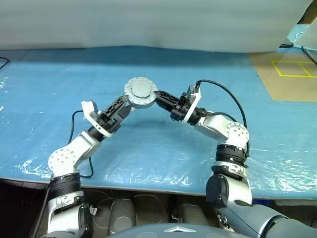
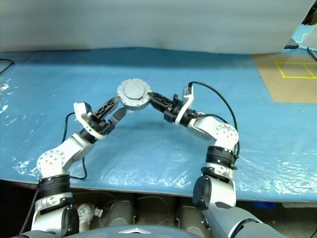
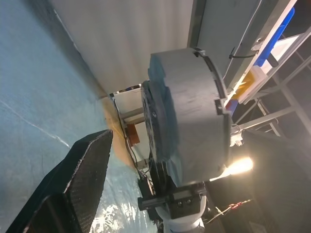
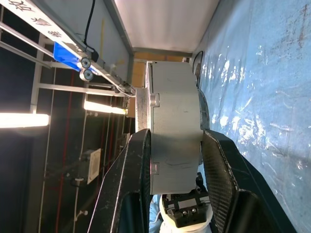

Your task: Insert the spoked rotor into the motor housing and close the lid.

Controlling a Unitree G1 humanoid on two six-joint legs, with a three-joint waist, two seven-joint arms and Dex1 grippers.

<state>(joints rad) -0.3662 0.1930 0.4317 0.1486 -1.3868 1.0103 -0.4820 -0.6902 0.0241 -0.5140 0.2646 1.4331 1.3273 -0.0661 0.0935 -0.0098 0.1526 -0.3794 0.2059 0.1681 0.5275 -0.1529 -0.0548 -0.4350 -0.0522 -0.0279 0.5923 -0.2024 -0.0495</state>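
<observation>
A grey round drum, the motor housing [image 1: 140, 92], hangs above the blue table between my two grippers, one flat bolted face turned up towards my head. My right gripper [image 1: 158, 97] is shut on it, and in the right wrist view its fingers [image 4: 138, 160] press the two flat faces of the motor housing [image 4: 175, 121]. My left gripper [image 2: 120, 106] stands open just beside the drum's left edge, touching nothing. One of its fingers [image 3: 87, 170] rises beside the motor housing [image 3: 189, 111] in the left wrist view. The spoked rotor is hidden. I cannot tell the lid apart from the drum.
A crinkled blue plastic sheet [image 1: 148, 144] covers the table. A brown board with yellow tape squares [image 1: 292, 74] lies at the far right. A white curtain [image 1: 148, 22] closes the back. Black cables run along both arms.
</observation>
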